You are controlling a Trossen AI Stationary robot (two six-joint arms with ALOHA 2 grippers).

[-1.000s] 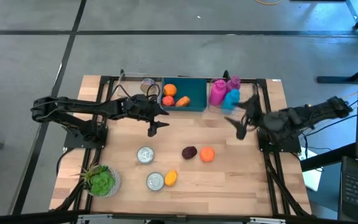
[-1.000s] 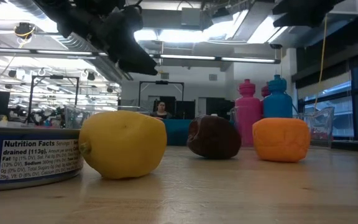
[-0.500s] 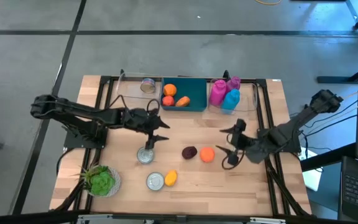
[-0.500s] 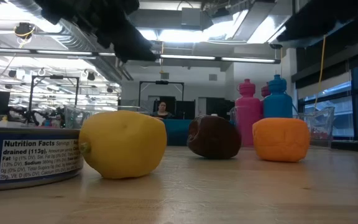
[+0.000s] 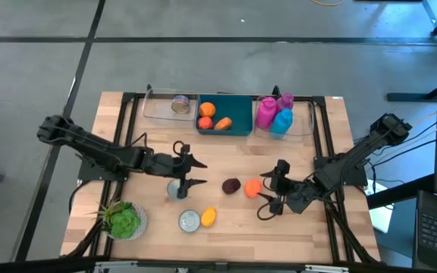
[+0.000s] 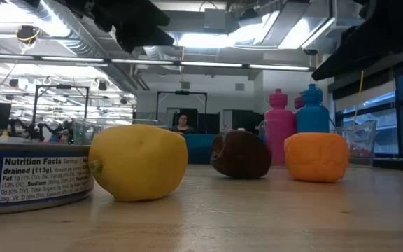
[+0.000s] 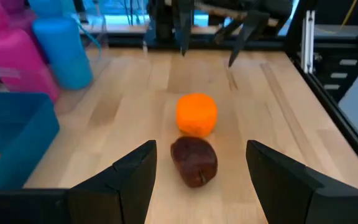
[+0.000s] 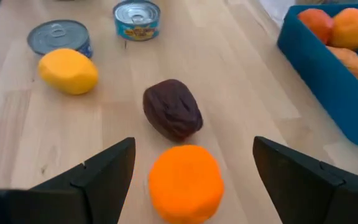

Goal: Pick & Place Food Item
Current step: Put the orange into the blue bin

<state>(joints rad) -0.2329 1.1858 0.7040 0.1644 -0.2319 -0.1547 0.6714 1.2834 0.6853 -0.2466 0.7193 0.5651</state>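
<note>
Since a second ago both arms have come down from near the bins at the back of the table to its middle: the right gripper (image 5: 268,199), earlier up beside the bottles, is now still well above the table near the orange food item (image 5: 253,187), and the left gripper (image 5: 190,173), earlier near the teal bin, now hovers over the tin can (image 5: 177,189) closer to the middle. The right gripper's fingers (image 8: 98,177) stand wide apart with nothing between them, the orange item lying on the wood just ahead of the gap. The left gripper's fingers (image 7: 132,180) are also spread and hold nothing; its wrist view looks past them at the dark brown food item (image 7: 194,161) with the orange one directly behind it, the two close together. A yellow food item (image 5: 209,217) lies just beside a second tin can (image 5: 190,221) nearer the front edge, and a green plant-like item (image 5: 124,219) sits at the front left corner. At the back, the teal bin (image 5: 237,126) holds orange and red pieces, a clear tray (image 5: 158,115) to its left holds a small can, and pink and blue bottles (image 5: 274,114) stand in a clear tray to its right. In the low view a person (image 6: 182,123) is seen far off in the room behind.
</note>
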